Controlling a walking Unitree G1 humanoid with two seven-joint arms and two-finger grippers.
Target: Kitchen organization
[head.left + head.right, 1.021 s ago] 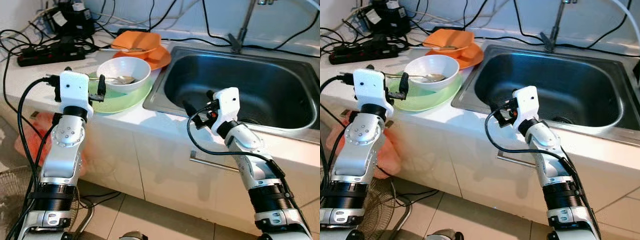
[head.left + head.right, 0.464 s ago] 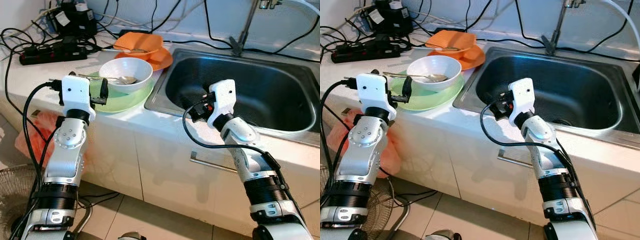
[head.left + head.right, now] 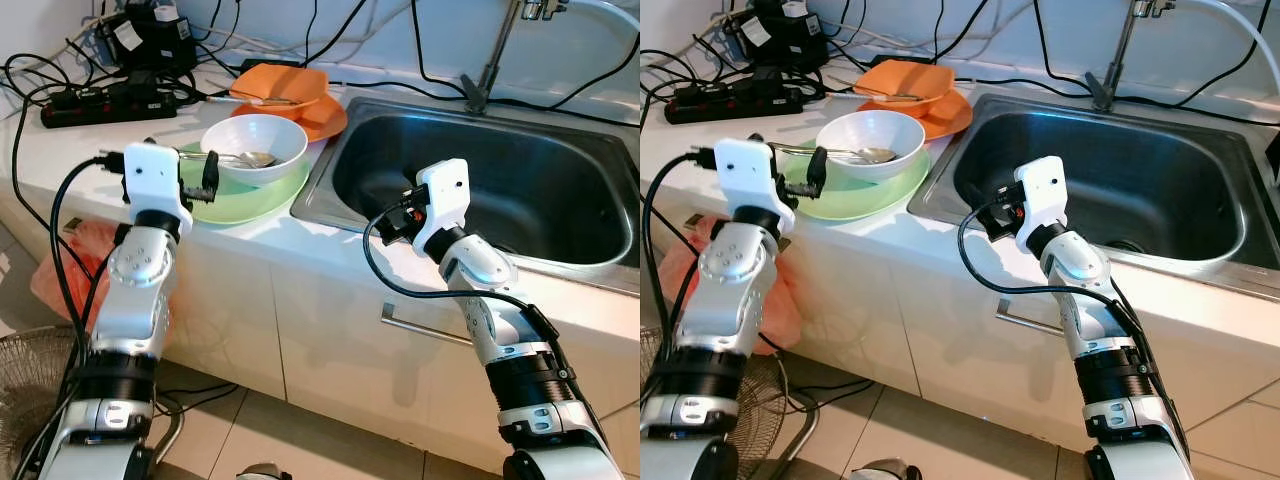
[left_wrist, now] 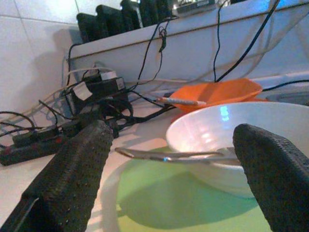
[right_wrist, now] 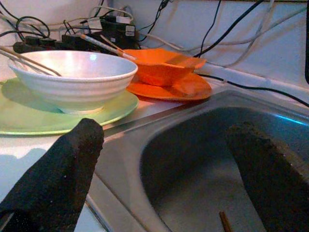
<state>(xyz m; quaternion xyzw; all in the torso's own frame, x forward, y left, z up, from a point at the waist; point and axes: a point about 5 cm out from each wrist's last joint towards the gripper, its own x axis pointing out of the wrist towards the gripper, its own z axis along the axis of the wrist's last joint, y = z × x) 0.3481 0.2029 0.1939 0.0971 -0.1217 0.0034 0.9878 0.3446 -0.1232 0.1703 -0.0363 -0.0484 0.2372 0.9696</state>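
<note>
1. A white counter (image 3: 60,150) runs across the upper left of the head view, with a steel sink (image 3: 480,190) sunk into it at the upper right.
2. A green plate (image 3: 245,195) lies on the counter just left of the sink rim, near the counter's front edge.
3. A white bowl (image 3: 253,145) stands on the green plate, and a metal spoon (image 3: 235,158) rests across it, handle pointing toward the left of the frame.
4. Behind it, toward the top centre, an orange bowl (image 3: 280,85) sits on an orange plate (image 3: 318,118), with a utensil lying in the bowl.
5. The left gripper (image 3: 205,178) is raised at the left edge of the green plate, its fingers (image 4: 72,179) spread wide apart and holding nothing; in the left wrist view the spoon handle and white bowl lie between them, further off.
6. The right gripper (image 3: 395,215) hangs at the sink's left rim, centre of the frame, fingers (image 5: 58,179) parted and empty, over the basin edge.
7. A black power strip (image 3: 105,100) and tangled cables (image 3: 40,75) fill the upper left corner.
8. A faucet (image 3: 495,50) stands at the top right behind the sink.
</note>
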